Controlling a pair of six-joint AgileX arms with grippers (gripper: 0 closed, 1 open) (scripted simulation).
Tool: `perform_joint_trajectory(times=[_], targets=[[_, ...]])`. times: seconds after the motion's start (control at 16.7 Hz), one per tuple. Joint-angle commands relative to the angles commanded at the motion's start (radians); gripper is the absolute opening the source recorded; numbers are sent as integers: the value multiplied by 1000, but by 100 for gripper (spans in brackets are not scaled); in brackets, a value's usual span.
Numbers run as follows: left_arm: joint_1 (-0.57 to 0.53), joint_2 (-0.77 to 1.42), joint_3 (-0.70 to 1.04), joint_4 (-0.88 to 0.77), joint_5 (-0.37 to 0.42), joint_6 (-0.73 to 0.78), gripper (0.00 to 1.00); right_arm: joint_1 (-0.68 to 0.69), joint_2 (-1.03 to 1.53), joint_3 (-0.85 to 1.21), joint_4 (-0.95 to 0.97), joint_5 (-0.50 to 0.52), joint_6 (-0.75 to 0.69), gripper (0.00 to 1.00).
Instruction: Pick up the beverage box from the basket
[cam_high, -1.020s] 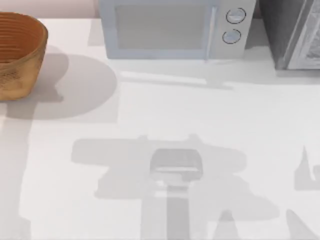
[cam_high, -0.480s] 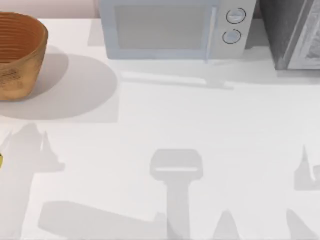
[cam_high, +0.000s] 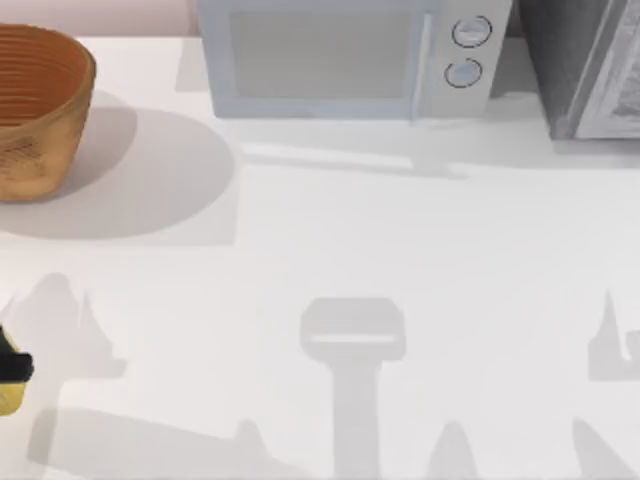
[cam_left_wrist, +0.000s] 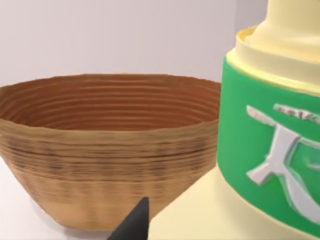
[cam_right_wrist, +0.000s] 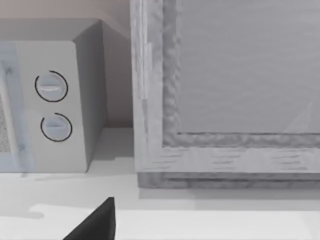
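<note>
Orange-brown and ribbed on the inside, the basket (cam_high: 35, 105) stands at the back left corner of the white table (cam_high: 330, 250), just left of the microwave (cam_high: 345, 55), with a bare strip of table between them. In the left wrist view the basket (cam_left_wrist: 107, 150) stands upright and nothing shows inside it.

At the left edge of the top view, well in front of the basket, the left gripper (cam_high: 8, 370) shows as a dark tip, with a patch of yellow touching it. The left wrist view shows the beverage box (cam_left_wrist: 260, 150) very close to the camera: pale yellow body, a green band with a white mark, a paler neck above. It is out of the basket and nearer the camera than the basket's wall. One dark fingertip (cam_left_wrist: 132, 222) sits right against its lower edge, so the left jaws appear to pinch the box.

A grey cabinet (cam_high: 590, 65) stands at the back right, beside the microwave. The right wrist view faces the cabinet (cam_right_wrist: 230, 95) and the microwave's two dials (cam_right_wrist: 52, 107), with one dark fingertip (cam_right_wrist: 95, 222) at the frame edge; whether the right jaws are spread or pressed together cannot be told.
</note>
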Motion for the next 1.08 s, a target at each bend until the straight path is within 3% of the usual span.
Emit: perform_joint_trajectory(times=[0.24, 0.48, 0.72, 1.08], targets=[[-2, 15, 2, 7, -8, 1, 0, 0, 0, 0, 0, 0, 0, 100], [-80, 151, 36, 102, -130, 7, 0, 0, 0, 0, 0, 0, 0, 100], [-222, 395, 129, 304, -355, 33, 0, 0, 0, 0, 0, 0, 0, 100], [-470, 880, 317, 696, -783, 91, 0, 0, 0, 0, 0, 0, 0, 100]])
